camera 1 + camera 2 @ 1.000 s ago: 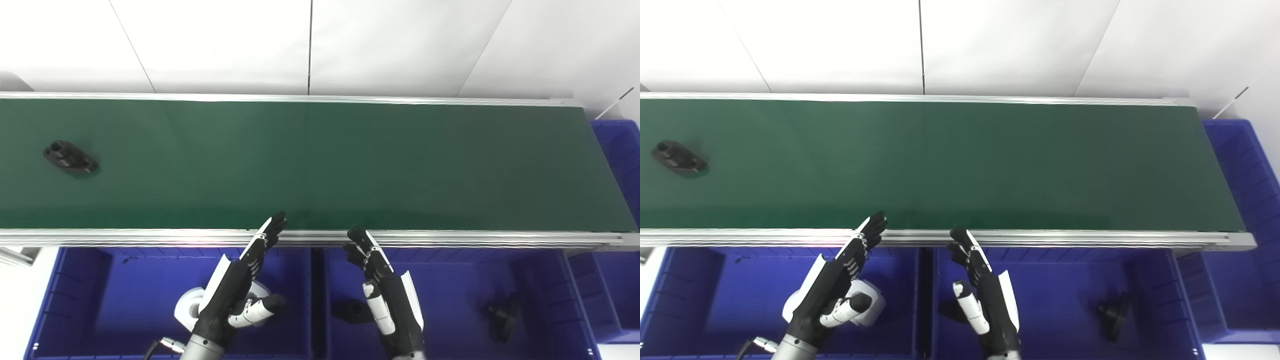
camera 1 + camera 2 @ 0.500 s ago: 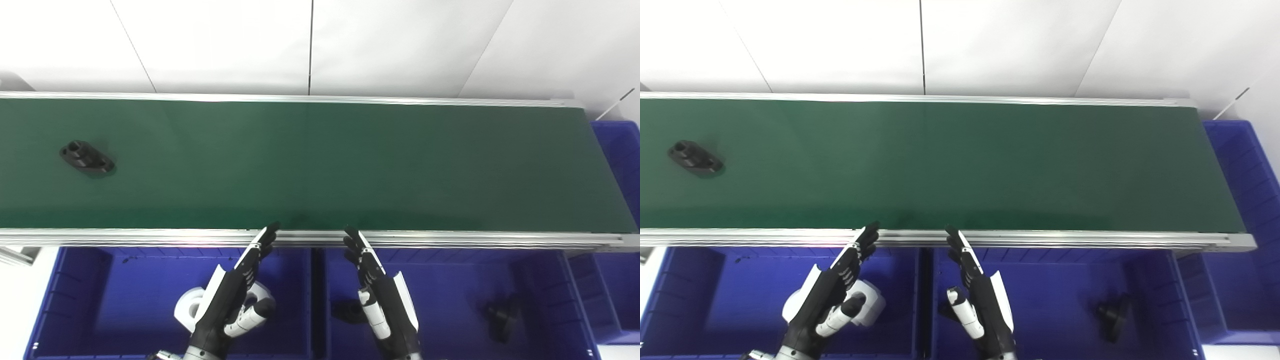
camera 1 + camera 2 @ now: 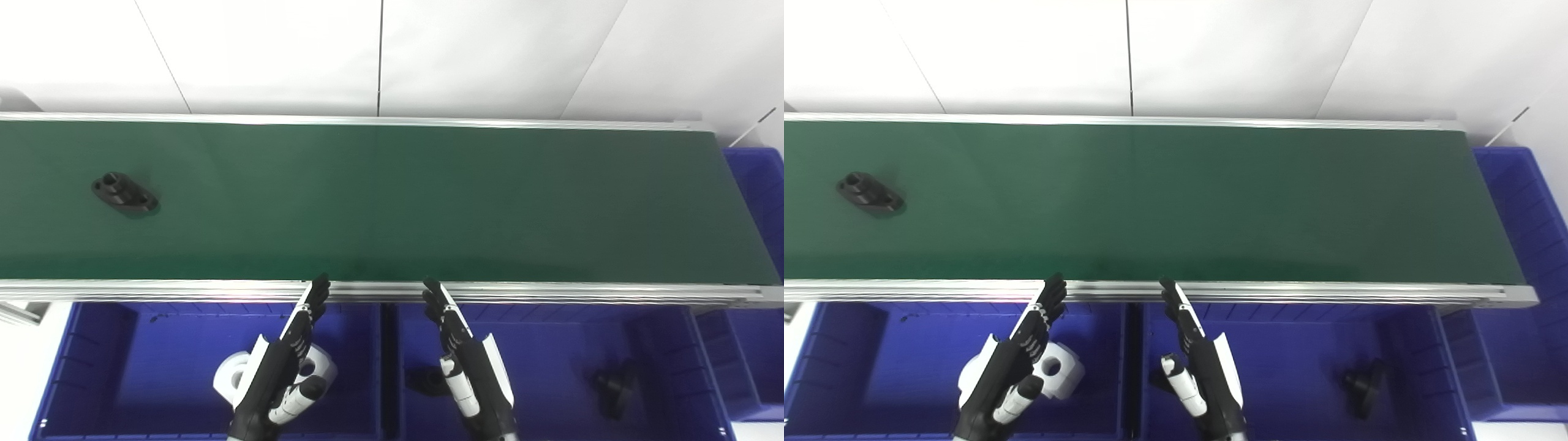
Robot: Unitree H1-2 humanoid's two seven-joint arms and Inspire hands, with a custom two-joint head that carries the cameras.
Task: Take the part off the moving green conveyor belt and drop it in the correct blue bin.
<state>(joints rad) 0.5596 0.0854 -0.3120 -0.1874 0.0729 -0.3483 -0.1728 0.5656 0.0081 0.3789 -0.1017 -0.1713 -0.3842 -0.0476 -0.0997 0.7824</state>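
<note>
Both the left hand (image 3: pixel 278 373) and right hand (image 3: pixel 468 361) were held open and empty over the blue bins (image 3: pixel 92 367); the black part (image 3: pixel 125 193) was seen far left on the belt (image 3: pixel 429 196), unobstructed.

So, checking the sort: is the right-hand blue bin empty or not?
Not empty. The right blue bin holds two black parts, one partly behind the right hand.

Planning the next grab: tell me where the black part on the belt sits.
The black flanged part lies far left on the green conveyor belt, midway across it, well left of both open hands.
</note>
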